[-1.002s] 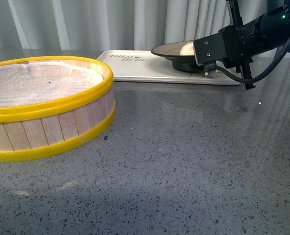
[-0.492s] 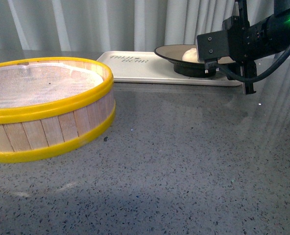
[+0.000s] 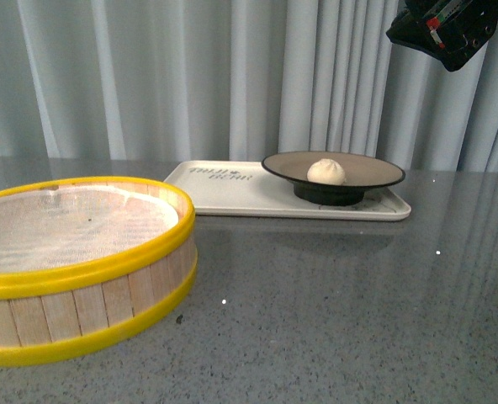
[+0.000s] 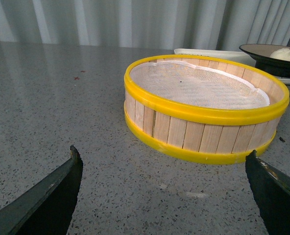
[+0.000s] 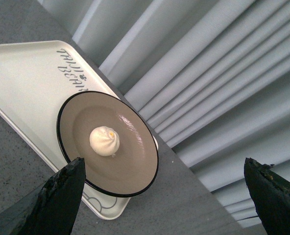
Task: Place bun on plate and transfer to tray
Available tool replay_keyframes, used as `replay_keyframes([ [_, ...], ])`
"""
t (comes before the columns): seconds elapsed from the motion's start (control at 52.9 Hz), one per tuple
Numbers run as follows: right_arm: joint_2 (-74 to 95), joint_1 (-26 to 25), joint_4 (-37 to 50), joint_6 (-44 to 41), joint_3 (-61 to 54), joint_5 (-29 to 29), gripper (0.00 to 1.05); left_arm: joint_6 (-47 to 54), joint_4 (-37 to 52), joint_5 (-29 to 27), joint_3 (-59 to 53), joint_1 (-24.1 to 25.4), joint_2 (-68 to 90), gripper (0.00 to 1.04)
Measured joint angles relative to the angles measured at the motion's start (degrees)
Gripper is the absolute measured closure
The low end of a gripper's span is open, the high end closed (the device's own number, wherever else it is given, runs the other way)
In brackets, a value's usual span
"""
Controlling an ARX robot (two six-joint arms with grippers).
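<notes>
The cream-white bun (image 3: 326, 171) lies in the middle of the grey-brown, black-rimmed plate (image 3: 371, 172). The plate stands on the right end of the cream-white tray (image 3: 232, 189) at the back of the table. My right arm (image 3: 451, 29) is high at the top right, well above the plate. In the right wrist view my right gripper (image 5: 163, 161) is open and empty, looking down on the bun (image 5: 105, 141), the plate (image 5: 130, 164) and the tray (image 5: 27, 78). My left gripper (image 4: 163, 151) is open over bare tabletop, short of the steamer basket.
A yellow-rimmed wooden steamer basket (image 3: 81, 252) with a white liner stands at the front left; it fills the middle of the left wrist view (image 4: 204, 98). Grey curtains hang behind the speckled grey table (image 3: 333, 320).
My right arm has let go of the plate and risen up to the top right. The plate with the bun stays on the tray.
</notes>
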Motion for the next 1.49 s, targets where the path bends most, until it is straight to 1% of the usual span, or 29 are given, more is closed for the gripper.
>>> replay_keyframes([
  [0.019,-0.2,0.0,0.3,2.5,-0.1,0.8,0.09,0.0,0.0,0.0,0.0,0.0,0.0,0.07],
  [0.038,-0.4,0.2,2.4,5.4,-1.1,3.2,0.11,0.0,0.0,0.0,0.0,0.0,0.0,0.07],
  [0.057,-0.8,0.2,7.0,10.3,-3.6,7.9,0.16,0.0,0.0,0.0,0.0,0.0,0.0,0.07],
  [0.076,-1.1,0.1,10.1,13.9,-5.7,10.8,0.2,0.0,0.0,0.0,0.0,0.0,0.0,0.07],
  [0.095,-1.8,0.0,14.1,18.4,-9.2,13.5,0.25,0.0,0.0,0.0,0.0,0.0,0.0,0.07],
  [0.113,-2.4,-0.3,16.4,22.6,-11.6,14.5,0.29,0.0,0.0,0.0,0.0,0.0,0.0,0.07],
  [0.132,-3.5,-0.7,19.2,27.1,-15.3,14.6,0.34,0.0,0.0,-0.1,0.0,0.0,0.0,0.07],
  [0.17,-5.9,-1.4,22.7,32.6,-21.1,14.5,0.43,0.0,0.0,-0.1,0.0,0.0,0.0,0.07],
  [0.189,-6.9,-1.7,23.9,34.1,-23.2,14.3,0.47,0.0,0.0,-0.1,0.0,0.0,0.0,0.07],
  [0.208,-8.5,-2.1,25.4,36.0,-26.1,13.9,0.52,0.0,0.0,-0.1,0.0,0.0,0.0,0.07],
  [0.265,-12.2,-3.1,28.3,38.5,-32.2,13.3,0.65,0.0,0.0,0.0,0.0,0.0,0.0,0.07],
  [0.303,-14.8,-4.0,30.3,39.8,-36.7,12.7,0.75,0.0,0.0,0.0,0.0,0.0,0.0,0.07],
  [0.321,-15.5,-4.2,30.9,40.0,-38.0,12.5,0.79,0.0,0.0,0.0,0.0,0.0,0.0,0.07],
  [0.397,-19.1,-5.1,33.4,40.8,-44.9,10.9,0.99,0.0,0.0,0.0,0.0,0.0,0.0,0.07],
  [0.416,-19.8,-5.2,33.7,40.9,-46.1,10.8,1.02,0.0,0.0,0.0,0.0,0.0,0.0,0.07],
  [0.435,-20.4,-5.4,34.1,40.8,-47.1,10.7,1.03,0.0,0.0,0.0,0.0,0.0,0.0,0.07],
  [0.7,-27.5,-7.3,36.1,41.2,-56.6,9.1,1.03,0.0,0.0,0.0,0.0,0.0,0.0,0.07],
  [0.737,-28.4,-7.8,36.1,41.2,-57.6,8.4,1.03,0.0,0.0,0.0,0.0,0.0,0.0,0.07],
  [0.775,-29.7,-9.4,36.1,41.2,-58.9,5.8,1.03,0.0,0.0,0.0,0.0,0.0,0.0,0.07],
  [0.794,-30.0,-9.7,36.1,41.2,-59.3,5.5,1.03,0.0,0.0,0.0,0.0,0.0,0.0,0.07],
  [0.889,-32.8,-11.1,36.0,41.3,-61.7,5.4,1.03,0.0,0.0,0.0,0.0,0.0,0.0,0.07],
  [0.964,-34.7,-11.3,35.7,41.3,-63.2,5.4,1.03,0.0,0.0,0.0,0.0,0.0,0.0,0.07],
  [1.191,-42.6,-11.3,32.2,41.3,-67.9,5.1,1.03,0.0,0.0,0.0,0.0,0.0,0.0,0.07],
  [1.437,-52.8,-11.4,25.4,41.3,-71.1,5.1,1.03,0.0,0.0,0.0,0.0,0.0,0.0,0.07],
  [1.494,-53.4,-11.4,26.1,41.3,-72.0,5.1,1.03,0.0,0.0,0.0,0.0,0.0,0.0,0.07],
])
